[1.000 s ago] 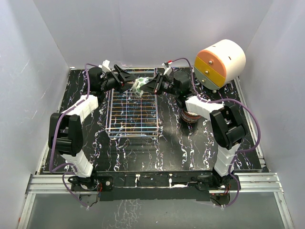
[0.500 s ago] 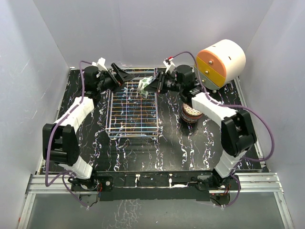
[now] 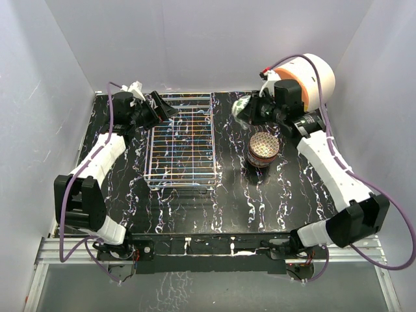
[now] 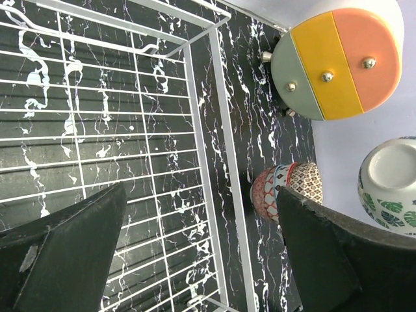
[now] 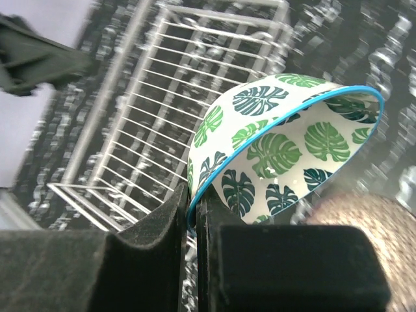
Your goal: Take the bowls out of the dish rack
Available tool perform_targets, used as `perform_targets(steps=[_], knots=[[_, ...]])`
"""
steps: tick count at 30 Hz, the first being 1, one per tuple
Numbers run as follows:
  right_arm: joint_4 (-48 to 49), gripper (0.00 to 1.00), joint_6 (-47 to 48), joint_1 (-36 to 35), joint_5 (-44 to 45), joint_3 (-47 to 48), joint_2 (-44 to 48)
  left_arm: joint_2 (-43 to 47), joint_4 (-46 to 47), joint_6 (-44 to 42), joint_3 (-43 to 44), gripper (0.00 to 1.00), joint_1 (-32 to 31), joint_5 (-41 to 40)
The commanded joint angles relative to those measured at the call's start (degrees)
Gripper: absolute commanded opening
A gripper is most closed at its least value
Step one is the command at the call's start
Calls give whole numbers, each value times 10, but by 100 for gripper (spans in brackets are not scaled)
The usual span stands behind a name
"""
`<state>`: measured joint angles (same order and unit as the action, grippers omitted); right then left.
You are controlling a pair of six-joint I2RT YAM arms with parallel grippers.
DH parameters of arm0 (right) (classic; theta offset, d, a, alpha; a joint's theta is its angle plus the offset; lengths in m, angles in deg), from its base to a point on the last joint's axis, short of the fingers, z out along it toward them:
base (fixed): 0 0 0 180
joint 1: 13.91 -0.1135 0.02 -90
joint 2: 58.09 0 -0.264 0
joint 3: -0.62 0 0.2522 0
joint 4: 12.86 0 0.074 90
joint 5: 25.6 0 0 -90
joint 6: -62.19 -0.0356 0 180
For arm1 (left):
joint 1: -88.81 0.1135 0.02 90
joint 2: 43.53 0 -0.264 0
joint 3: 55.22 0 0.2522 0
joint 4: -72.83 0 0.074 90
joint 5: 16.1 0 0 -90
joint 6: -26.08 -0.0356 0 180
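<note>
The dish rack (image 3: 181, 146) is a silver wire basket in the middle of the table, and no bowl shows inside it. My left gripper (image 3: 166, 112) hovers over its far left corner, open and holding nothing; in the left wrist view its gripper (image 4: 201, 253) spans the rack's right rim (image 4: 218, 130). My right gripper (image 3: 251, 110) is shut on the rim of a green-leaf bowl (image 3: 242, 105), held tilted in the air right of the rack. In the right wrist view the pads (image 5: 172, 214) pinch that bowl (image 5: 286, 149). A stack of patterned bowls (image 3: 263, 151) stands on the table just below it.
A large white cylindrical drawer unit (image 3: 305, 77) with orange and yellow fronts lies at the far right corner, close behind my right wrist. Plain walls close in the table on three sides. The stack of bowls (image 4: 286, 192) and the leaf bowl (image 4: 389, 185) also show in the left wrist view.
My left gripper opened fully and drew back left, away from the leaf bowl. My right arm swung right with the bowl, from over the rack's far edge to beside the drawer unit.
</note>
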<state>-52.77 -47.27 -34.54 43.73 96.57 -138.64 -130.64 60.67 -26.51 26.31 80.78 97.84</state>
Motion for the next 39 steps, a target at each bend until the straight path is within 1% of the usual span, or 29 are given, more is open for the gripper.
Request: perform_targets(steps=[1,6,9,14,21,29,39], knots=[[-146,8,56,6,125,25,56,-2,-13,-17,6,97,3,10],[-238,8,73,7,269,20,81,-12,-21,-20,9,97,4,24],[-269,8,81,7,309,6,74,-9,-23,-25,6,97,3,24],[-270,8,87,6,316,-12,56,-13,-23,-25,5,97,3,29],[-272,8,95,6,323,0,20,-16,-30,-30,6,97,3,28],[-249,8,97,1,303,10,-15,-21,-34,-31,8,97,3,34],[-237,8,100,-6,315,23,-53,-27,-36,-32,10,97,3,37]])
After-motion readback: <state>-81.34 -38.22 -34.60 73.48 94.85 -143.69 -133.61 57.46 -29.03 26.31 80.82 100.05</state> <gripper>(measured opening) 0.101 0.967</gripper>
